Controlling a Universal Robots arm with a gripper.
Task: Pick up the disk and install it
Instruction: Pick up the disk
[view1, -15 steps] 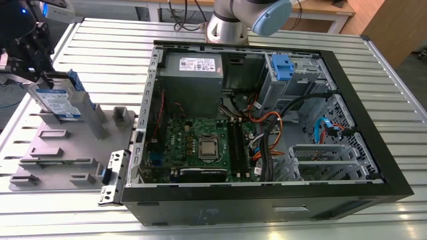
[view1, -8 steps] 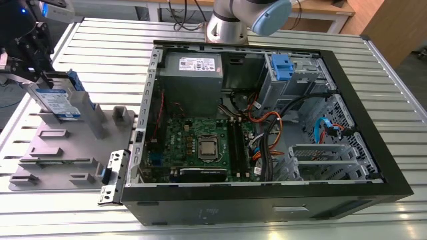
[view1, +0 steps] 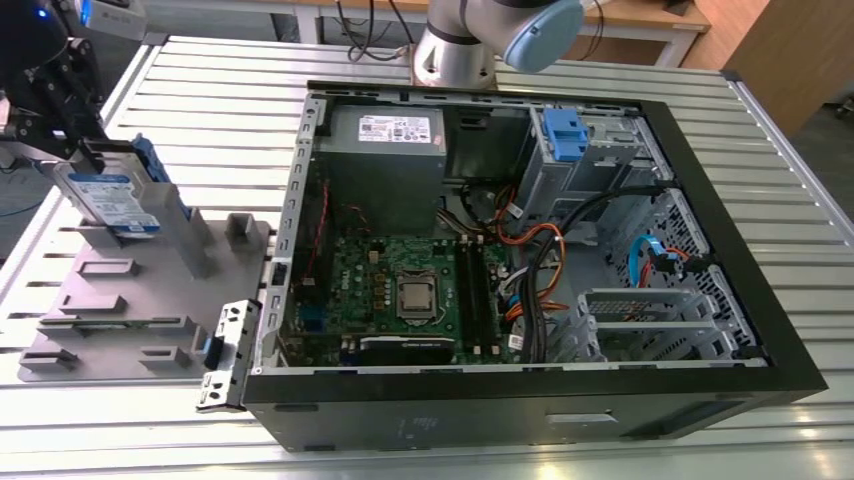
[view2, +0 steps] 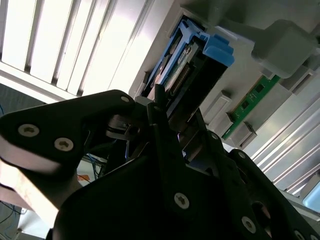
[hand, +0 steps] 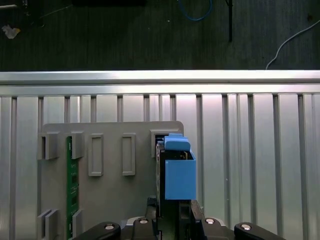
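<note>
Slatted table (view1: 214, 90): upright silver disk (view1: 114, 200) w/ blue rails (view1: 147, 165)

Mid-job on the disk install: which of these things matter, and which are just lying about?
Job: disk, upright in grey holder tray; gripper at the disk; open computer case; drive cage with blue latch.
Lying about: power-supply box; motherboard; cables; green circuit board in the tray.

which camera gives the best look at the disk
The exterior view: the disk stands upright in the grey holder beside the open computer case, label facing the camera. The first wrist view shows its blue carrier end-on; the second wrist view shows one edge, partly hidden.
</note>
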